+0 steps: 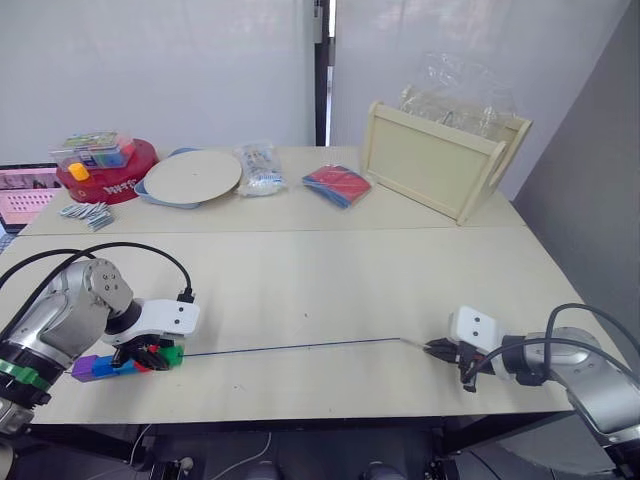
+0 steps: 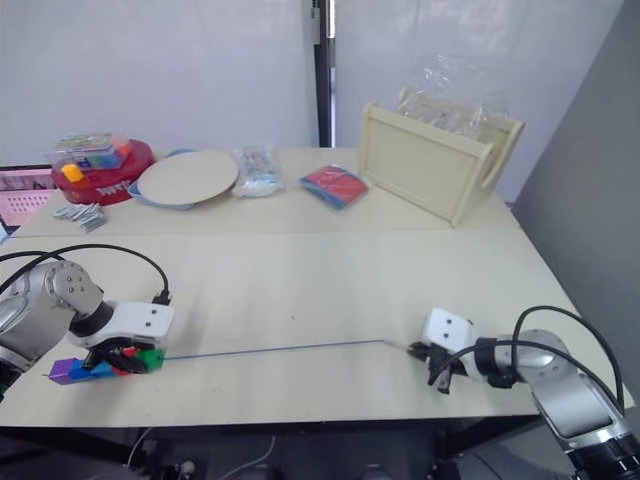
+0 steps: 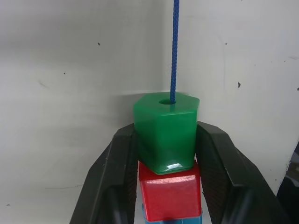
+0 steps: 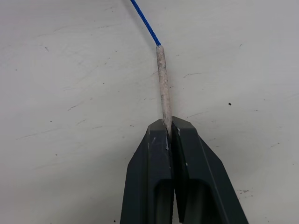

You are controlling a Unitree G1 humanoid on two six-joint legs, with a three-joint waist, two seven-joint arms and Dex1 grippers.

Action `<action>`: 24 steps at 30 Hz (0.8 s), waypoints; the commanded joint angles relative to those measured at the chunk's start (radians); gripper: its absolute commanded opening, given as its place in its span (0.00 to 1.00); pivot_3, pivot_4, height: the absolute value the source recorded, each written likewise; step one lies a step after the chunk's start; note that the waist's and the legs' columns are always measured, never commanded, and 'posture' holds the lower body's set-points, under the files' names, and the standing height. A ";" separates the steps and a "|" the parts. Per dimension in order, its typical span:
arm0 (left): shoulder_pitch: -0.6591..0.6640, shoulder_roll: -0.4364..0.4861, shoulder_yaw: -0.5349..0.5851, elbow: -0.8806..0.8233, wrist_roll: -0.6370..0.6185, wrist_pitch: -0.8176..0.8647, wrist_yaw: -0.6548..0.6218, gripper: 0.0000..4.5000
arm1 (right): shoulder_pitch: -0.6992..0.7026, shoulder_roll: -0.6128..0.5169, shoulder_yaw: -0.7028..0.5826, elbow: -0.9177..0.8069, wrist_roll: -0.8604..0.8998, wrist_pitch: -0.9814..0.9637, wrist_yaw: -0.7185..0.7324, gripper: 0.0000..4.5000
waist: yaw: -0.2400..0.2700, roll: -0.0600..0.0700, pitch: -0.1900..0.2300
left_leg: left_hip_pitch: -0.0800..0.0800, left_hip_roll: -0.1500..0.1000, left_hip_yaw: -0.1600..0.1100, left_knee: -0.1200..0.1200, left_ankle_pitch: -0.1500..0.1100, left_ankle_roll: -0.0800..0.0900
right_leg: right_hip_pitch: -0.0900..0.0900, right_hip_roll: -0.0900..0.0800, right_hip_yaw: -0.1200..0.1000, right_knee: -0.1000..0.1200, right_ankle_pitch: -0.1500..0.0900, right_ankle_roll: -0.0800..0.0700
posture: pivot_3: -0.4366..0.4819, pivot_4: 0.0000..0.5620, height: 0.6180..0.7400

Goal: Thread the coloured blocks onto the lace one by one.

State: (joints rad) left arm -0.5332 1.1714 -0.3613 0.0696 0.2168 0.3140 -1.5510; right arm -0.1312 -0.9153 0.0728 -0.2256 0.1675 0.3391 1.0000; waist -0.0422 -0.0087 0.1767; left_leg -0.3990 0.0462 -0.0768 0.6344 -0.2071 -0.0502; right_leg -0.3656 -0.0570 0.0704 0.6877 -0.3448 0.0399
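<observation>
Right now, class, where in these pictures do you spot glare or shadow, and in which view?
Left wrist view: a bright highlight sits low on the green block, and a soft shadow edge crosses the table behind it. Right wrist view: the lace's pale tip is evenly lit, casting almost no shadow.

taut lace (image 1: 300,347) spans the near table (image 1: 330,280) (clutter far back).

Pale table (image 1: 320,290) bears lace (image 1: 300,347), threaded blocks (image 1: 125,362)

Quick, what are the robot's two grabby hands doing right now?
Left gripper: shut on the green block.
Right gripper: shut on the pale tip of the lace.
</observation>
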 commanded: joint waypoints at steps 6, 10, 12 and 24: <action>0.076 -0.010 0.034 -0.080 0.008 0.124 0.030 0.29 | -0.009 0.026 0.081 0.010 -0.061 0.044 -0.016 0.00 | -0.004 0.000 -0.002 | 0.001 0.000 0.000 0.000 0.000 0.000 | 0.001 0.000 0.000 0.000 0.000 0.000 | 0.48 0.27 1.00; 0.117 -0.033 0.074 -0.149 -0.046 0.230 0.027 0.29 | -0.025 0.095 0.178 0.083 -0.147 0.049 -0.057 0.00 | -0.009 -0.007 -0.006 | 0.010 0.002 0.000 -0.003 0.000 0.001 | 0.011 0.002 0.000 -0.003 0.000 0.000 | 0.48 0.27 1.00; 0.156 -0.017 0.095 -0.166 -0.042 0.211 0.048 0.29 | -0.036 0.143 0.203 0.136 -0.165 0.046 -0.073 0.00 | -0.010 -0.014 -0.013 | 0.016 0.002 0.000 -0.007 0.000 0.001 | 0.015 0.002 0.000 -0.006 -0.001 -0.001 | 0.48 0.27 1.00; 0.179 0.054 0.282 -0.147 -0.147 0.113 0.098 1.00 | -0.039 0.129 0.076 0.119 -0.095 0.018 -0.026 0.58 | 0.001 -0.026 -0.020 | 0.014 0.004 0.000 -0.008 -0.001 0.000 | 0.014 0.003 -0.001 -0.007 -0.001 -0.002 | 0.48 0.27 1.00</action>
State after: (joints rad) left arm -0.3402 1.1884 -0.1551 -0.0719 0.1025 0.4491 -1.4603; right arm -0.2167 -0.7773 0.1251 -0.1180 0.0564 0.3310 0.9385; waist -0.0412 -0.0348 0.1570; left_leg -0.3864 0.0497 -0.0768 0.6268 -0.2078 -0.0498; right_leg -0.3528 -0.0545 0.0695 0.6804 -0.3458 0.0382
